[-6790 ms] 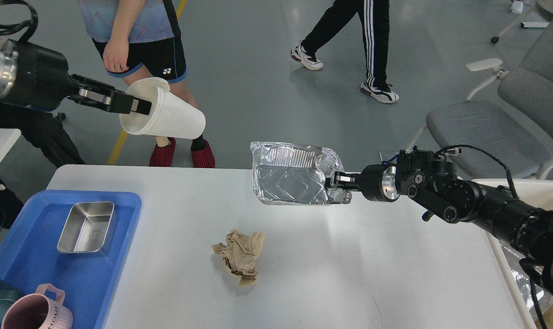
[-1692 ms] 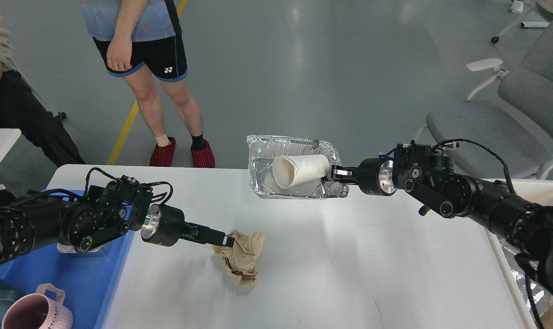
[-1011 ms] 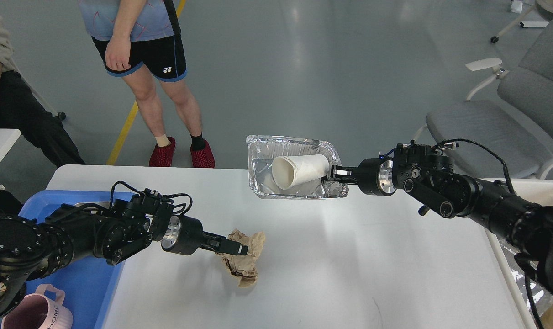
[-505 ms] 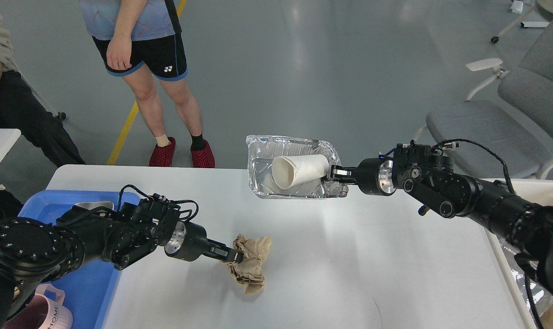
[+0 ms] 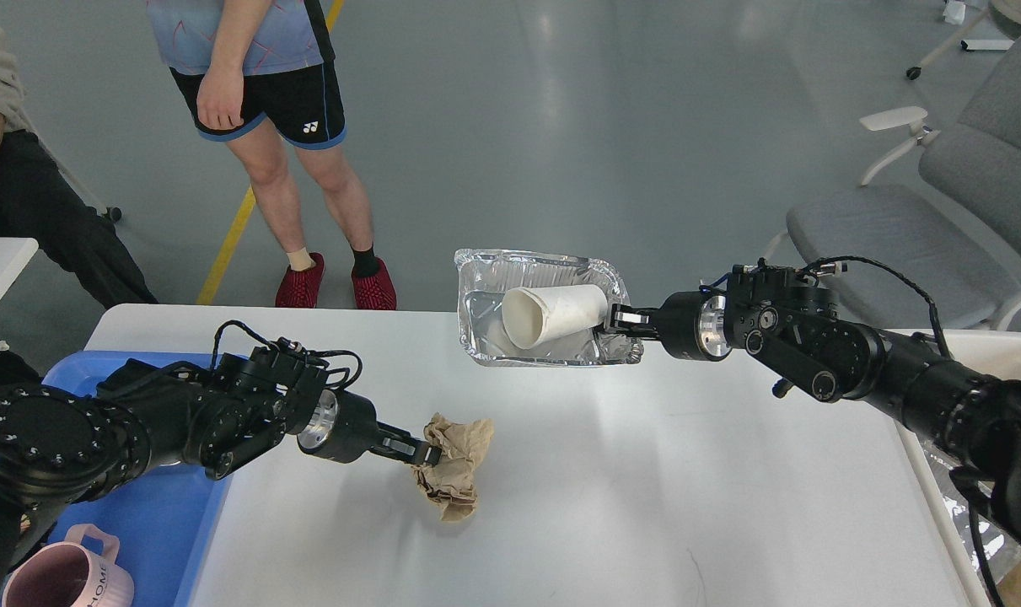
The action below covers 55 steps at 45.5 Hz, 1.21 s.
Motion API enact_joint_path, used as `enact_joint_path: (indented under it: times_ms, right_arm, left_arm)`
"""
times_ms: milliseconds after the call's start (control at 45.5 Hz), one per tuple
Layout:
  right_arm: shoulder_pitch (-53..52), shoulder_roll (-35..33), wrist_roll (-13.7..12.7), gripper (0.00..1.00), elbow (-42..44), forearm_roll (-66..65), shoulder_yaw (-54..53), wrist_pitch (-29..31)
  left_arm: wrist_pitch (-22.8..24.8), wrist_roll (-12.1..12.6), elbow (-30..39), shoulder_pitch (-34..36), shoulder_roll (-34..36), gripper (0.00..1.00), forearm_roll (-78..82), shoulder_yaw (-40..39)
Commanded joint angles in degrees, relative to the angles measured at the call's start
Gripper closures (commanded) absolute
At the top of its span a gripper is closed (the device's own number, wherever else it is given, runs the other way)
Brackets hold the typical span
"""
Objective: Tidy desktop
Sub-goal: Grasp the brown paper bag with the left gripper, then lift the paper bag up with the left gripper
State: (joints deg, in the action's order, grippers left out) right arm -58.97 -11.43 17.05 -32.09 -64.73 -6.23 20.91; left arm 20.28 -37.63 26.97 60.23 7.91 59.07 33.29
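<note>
The white desktop (image 5: 645, 506) fills the lower view. A crumpled brown paper wad (image 5: 453, 464) hangs just above it near the middle, and my left gripper (image 5: 424, 453) is shut on the wad's left edge. A foil tray (image 5: 485, 337) is held in the air over the desktop's far edge, with my right gripper (image 5: 618, 322) shut on its right rim. A white paper cup (image 5: 554, 314) lies on its side inside the tray, mouth toward the left.
A blue plastic tray (image 5: 152, 523) sits at the desktop's left, mostly under my left arm. A pink mug (image 5: 63, 577) stands at its near corner. Two people (image 5: 257, 93) stand beyond the far edge. Grey chairs (image 5: 923, 219) stand at the right.
My left arm dropped the cup into the foil tray, came down and closed on the paper wad. In the last half second it drew the wad slightly left and up.
</note>
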Motion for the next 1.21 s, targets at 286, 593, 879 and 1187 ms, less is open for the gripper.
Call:
enact_joint_path:
  times_ms: [286,593,879,1187]
  right_arm:
    - [0.0,-0.1,0.0,1.00,0.0,0.0,0.0,0.0]
    - [0.1,0.1,0.0,1.00,1.0,0.0,0.0,0.0]
    - [0.2,0.1,0.0,1.00,1.1,0.0,0.0,0.0]
    - [0.3,0.4,0.1,1.00,1.6,0.0,0.0,0.0]
  left_arm:
    - [1.3,-0.2,0.2,3.5,4.1,1.00,-0.1,-0.1]
    - [3.7,-1.9,5.6,10.6,14.1,1.00,-0.1,-0.2]
    - [3.6,-0.7,22.4,22.0,27.1,1.00,0.1,2.2]
    - [6.4,-0.7,37.4,42.2,41.9,1.00,0.6,11.7]
